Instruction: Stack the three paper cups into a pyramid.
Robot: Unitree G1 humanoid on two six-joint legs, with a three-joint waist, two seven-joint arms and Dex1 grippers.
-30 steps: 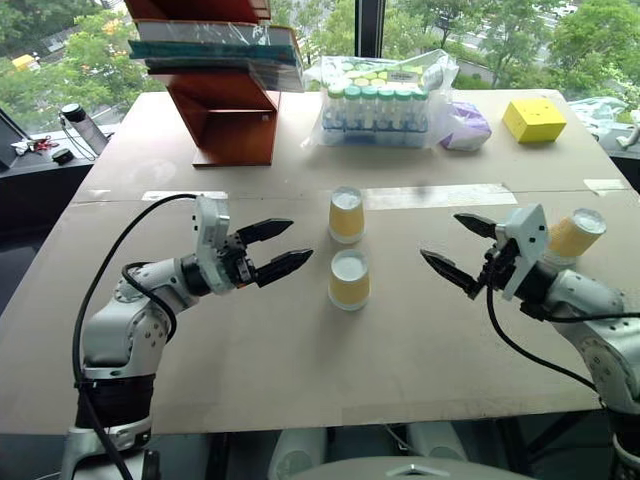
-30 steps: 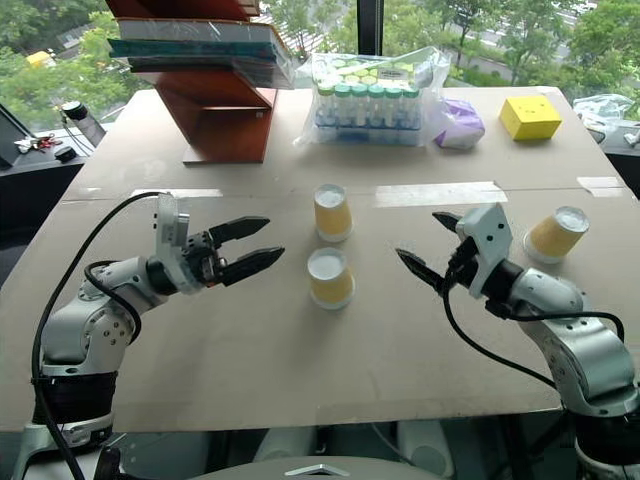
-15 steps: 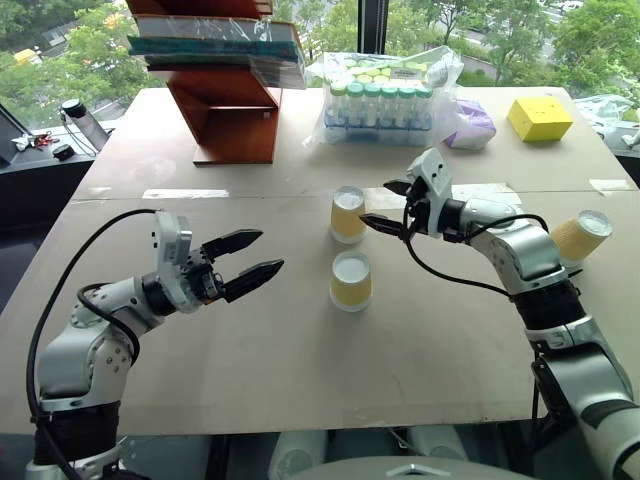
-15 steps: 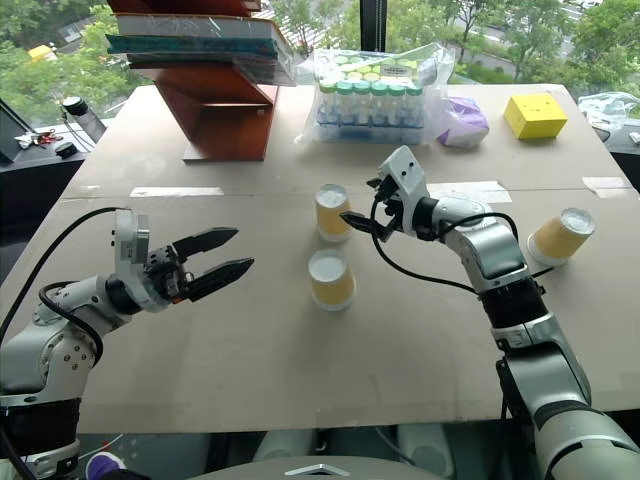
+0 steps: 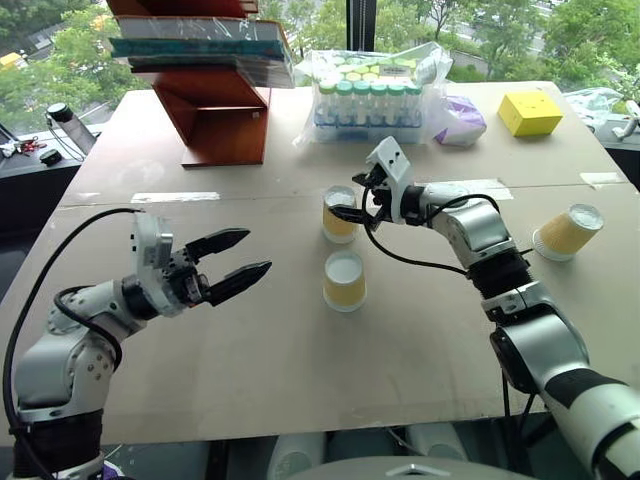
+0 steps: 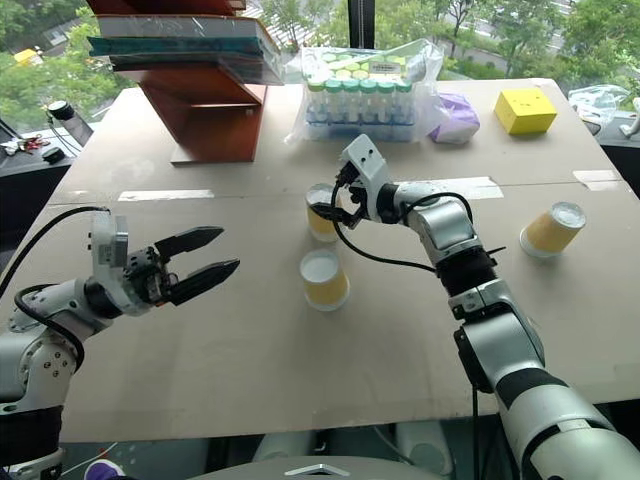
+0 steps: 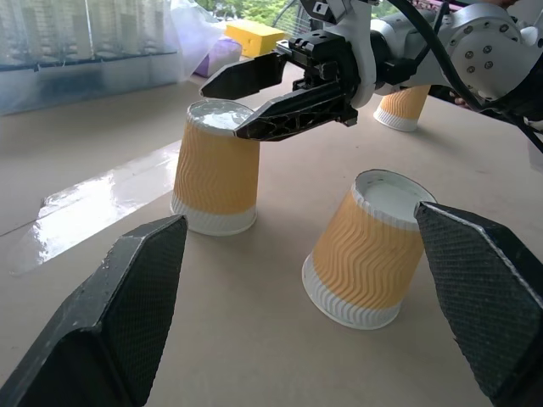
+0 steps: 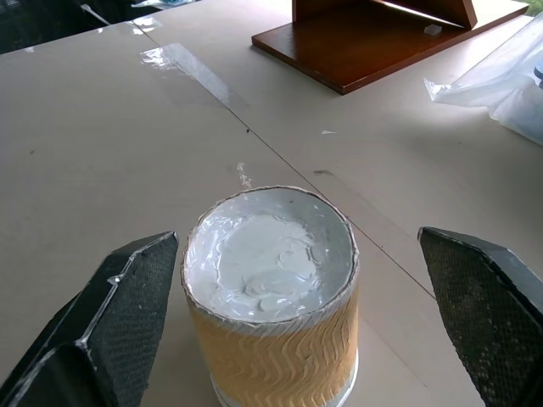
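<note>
Far cup (image 5: pixel 339 214): stood upside down near the middle of the table (image 5: pixel 300 360), white base upward, bracketed by the right gripper (image 6: pixel 333 197).
Right gripper: jaws spread wide on either side of the cup's top, no contact seen — a stance judged suited to closing on it.
Near cup (image 5: pixel 344 280): likewise inverted, just beside the far cup; the pair is judged to be the pyramid's base row, though a gap is left between them.
Third cup (image 5: pixel 568 231): set well apart near the table's right edge, also upside down — judged the piece for the top.
Left gripper (image 5: pixel 240 269): held level and aimed toward the near cup, jaws wide, nothing held.
Pyramid: not yet built.
</note>
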